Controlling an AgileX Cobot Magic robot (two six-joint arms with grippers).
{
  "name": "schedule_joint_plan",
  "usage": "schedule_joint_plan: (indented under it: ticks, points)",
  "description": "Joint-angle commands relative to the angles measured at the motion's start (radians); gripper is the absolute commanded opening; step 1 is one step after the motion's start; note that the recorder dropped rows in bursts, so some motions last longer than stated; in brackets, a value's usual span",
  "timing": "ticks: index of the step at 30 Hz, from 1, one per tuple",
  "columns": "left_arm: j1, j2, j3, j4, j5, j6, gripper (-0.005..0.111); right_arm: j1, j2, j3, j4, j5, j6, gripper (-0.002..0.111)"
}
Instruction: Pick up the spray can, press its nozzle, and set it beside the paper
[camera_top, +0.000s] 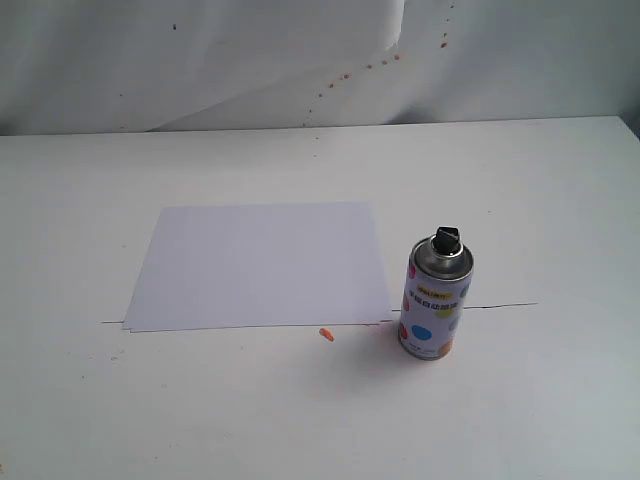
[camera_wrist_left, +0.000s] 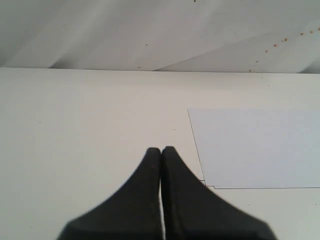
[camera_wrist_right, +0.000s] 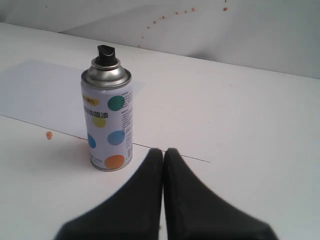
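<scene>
The spray can (camera_top: 434, 298) stands upright on the white table just right of the paper's near right corner, its black nozzle (camera_top: 445, 240) on top. The paper (camera_top: 262, 264) lies flat at the table's middle. Neither gripper shows in the exterior view. In the right wrist view the can (camera_wrist_right: 107, 122) with its nozzle (camera_wrist_right: 106, 54) stands a short way beyond my right gripper (camera_wrist_right: 163, 151), which is shut and empty. In the left wrist view my left gripper (camera_wrist_left: 161, 149) is shut on nothing, with the paper (camera_wrist_left: 257, 147) lying off to one side of it.
A small orange speck (camera_top: 326, 334) lies on the table near the paper's front edge, left of the can. A thin dark seam line (camera_top: 500, 305) runs across the table. A wrinkled white backdrop (camera_top: 300, 60) with orange spatter hangs behind.
</scene>
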Motion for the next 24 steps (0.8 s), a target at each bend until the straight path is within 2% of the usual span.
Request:
schedule_joint_plan:
  ticks: [1, 12, 19, 24]
  points:
    - [-0.005, -0.004, 0.004, 0.003, -0.005, -0.003, 0.0, 0.0, -0.006, 0.003, -0.011, -0.001, -0.003, 0.0]
    - [-0.005, -0.004, 0.004, 0.003, -0.005, -0.003, 0.0, 0.0, -0.006, 0.003, -0.033, -0.008, -0.003, 0.0]
    - [-0.005, -0.004, 0.004, 0.003, -0.005, -0.003, 0.0, 0.0, -0.006, 0.003, 0.092, -0.2, -0.003, 0.0]
    - [-0.005, -0.004, 0.004, 0.003, -0.005, -0.003, 0.0, 0.0, -0.006, 0.003, 0.116, -0.212, -0.003, 0.0]
